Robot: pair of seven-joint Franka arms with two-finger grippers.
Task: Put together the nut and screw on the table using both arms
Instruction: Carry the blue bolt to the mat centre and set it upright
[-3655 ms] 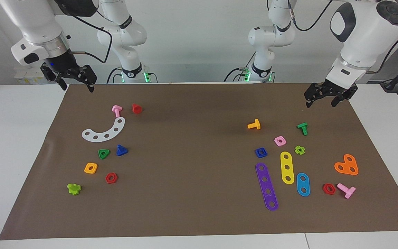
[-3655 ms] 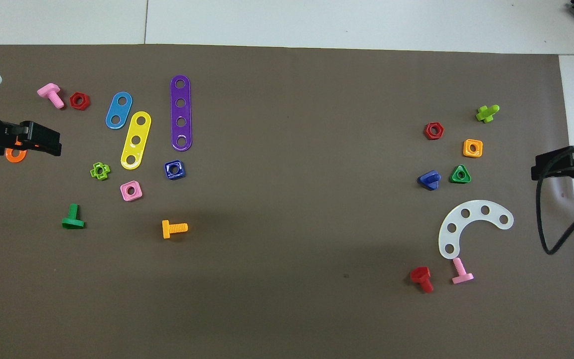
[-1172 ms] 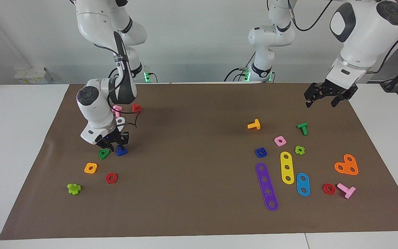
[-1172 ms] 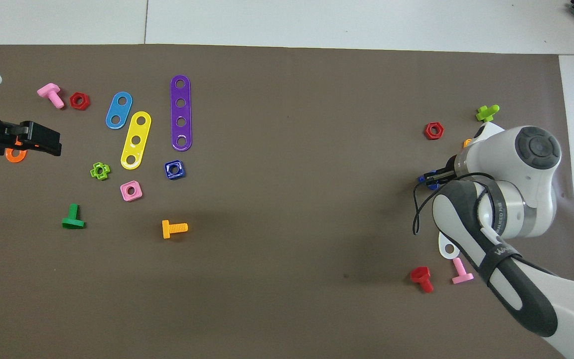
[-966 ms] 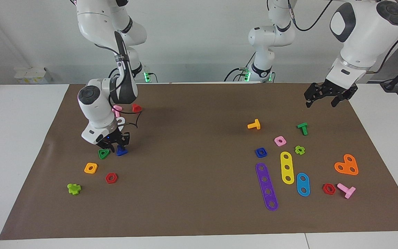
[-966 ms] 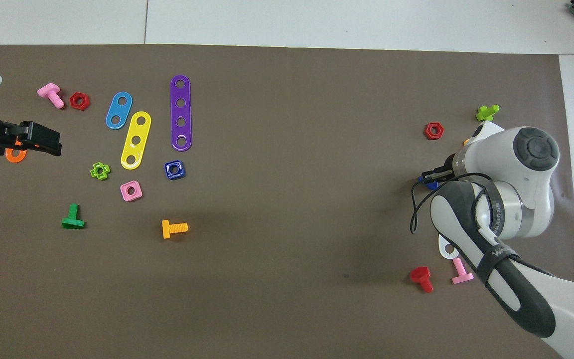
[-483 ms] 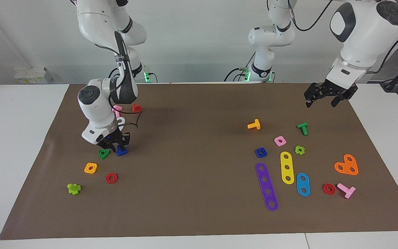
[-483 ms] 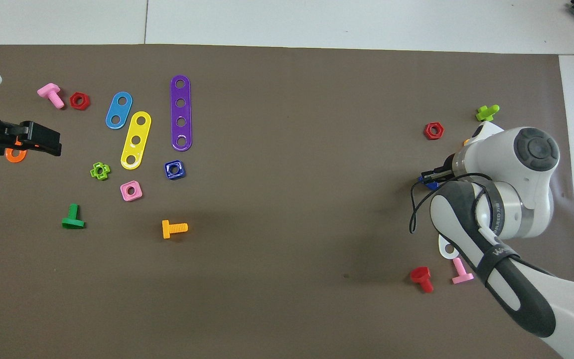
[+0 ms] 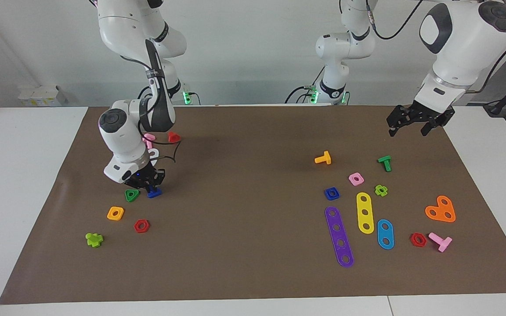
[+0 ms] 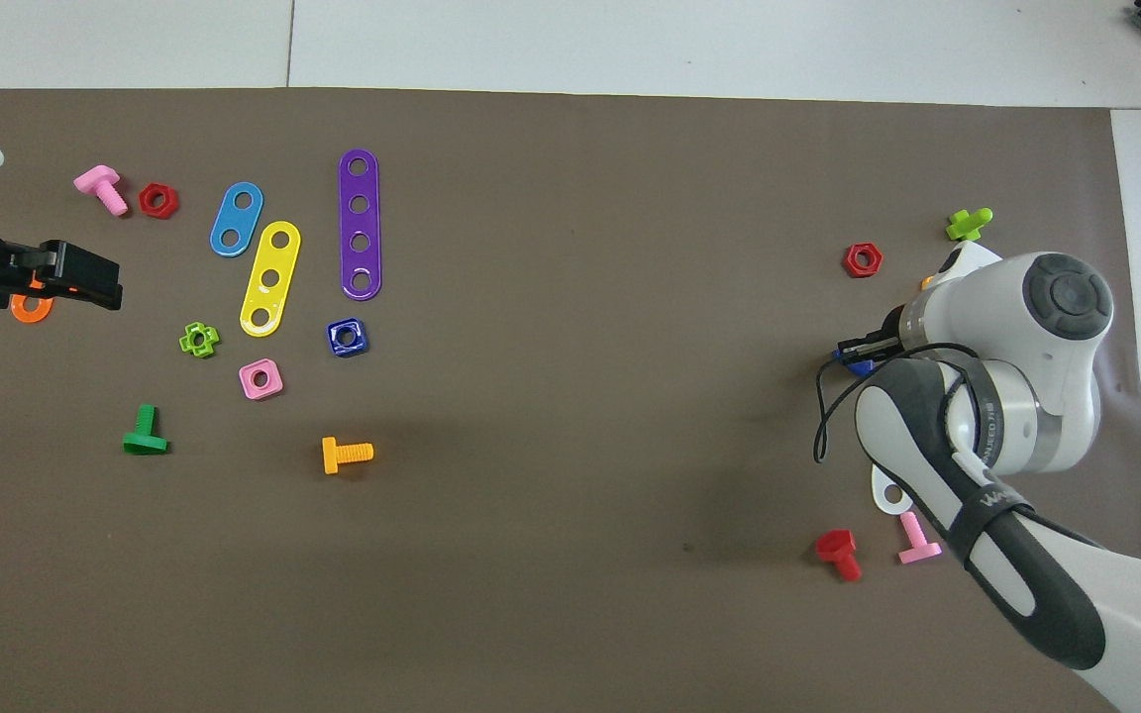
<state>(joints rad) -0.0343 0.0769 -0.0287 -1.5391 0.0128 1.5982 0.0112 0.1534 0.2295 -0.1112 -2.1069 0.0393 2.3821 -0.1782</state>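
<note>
The dark-blue screw [image 9: 154,192] stands on its triangular head on the brown mat [image 9: 244,197] of the table, toward the right arm's end. My right gripper [image 9: 149,187] is down at the mat, shut on the screw's shaft. In the overhead view the right arm's wrist hides most of the screw [image 10: 860,367], and only the right gripper's tip [image 10: 854,351] shows. The dark-blue square nut [image 9: 331,193] lies flat toward the left arm's end, also seen as the nut [image 10: 347,338] from above. My left gripper [image 9: 413,123] waits open in the air over the mat's corner.
A green triangular nut [image 9: 131,195] lies right beside the screw. An orange square nut [image 9: 115,213], a red hex nut [image 9: 141,226] and a lime cross piece [image 9: 94,239] lie farther from the robots. A pink nut [image 9: 356,178], a purple strip [image 9: 339,237] and a yellow strip [image 9: 365,213] surround the blue nut.
The right arm came down from its rest place to the screw, and over the last second its fingers closed on the shaft. The left arm has not moved.
</note>
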